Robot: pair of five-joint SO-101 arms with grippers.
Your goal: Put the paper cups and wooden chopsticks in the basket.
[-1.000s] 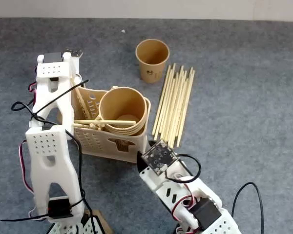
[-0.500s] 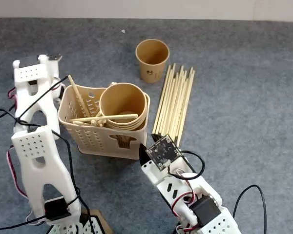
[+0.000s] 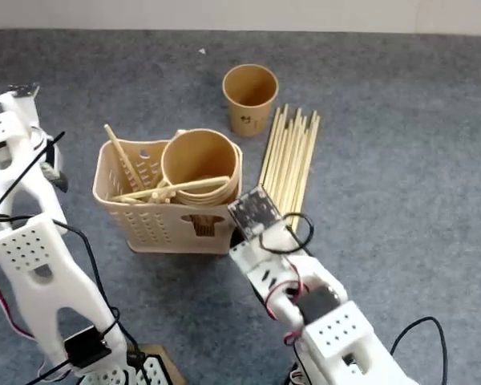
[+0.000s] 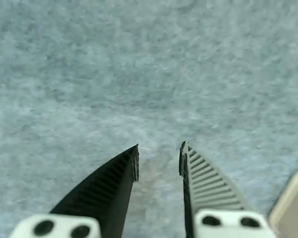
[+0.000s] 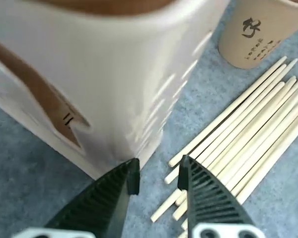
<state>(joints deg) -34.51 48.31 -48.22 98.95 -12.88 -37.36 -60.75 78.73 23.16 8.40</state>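
The cream basket (image 3: pixel 148 224) holds a stack of paper cups (image 3: pixel 200 164) and a few wooden chopsticks (image 3: pixel 127 160). Another paper cup (image 3: pixel 250 98) stands upright on the carpet behind it. Several loose chopsticks (image 3: pixel 293 160) lie in a bundle right of the basket. My left gripper (image 4: pixel 159 158) is open over bare carpet left of the basket, whose corner (image 4: pixel 293 208) shows beside one finger. My right gripper (image 5: pixel 156 171) is open and holds nothing. It hangs just off the basket's near right corner (image 5: pixel 114 148), beside the near ends of the loose chopsticks (image 5: pixel 238 139). The standing cup (image 5: pixel 256 34) lies beyond.
Grey carpet covers the table. The left arm (image 3: pixel 32 241) stands along the left edge and the right arm (image 3: pixel 305 297) comes from the near side. Open carpet lies to the right of the chopstick bundle.
The left arm has swung left, away from the basket, and the basket has shifted a little leftward. The right arm has pushed forward towards the basket corner and the chopsticks.
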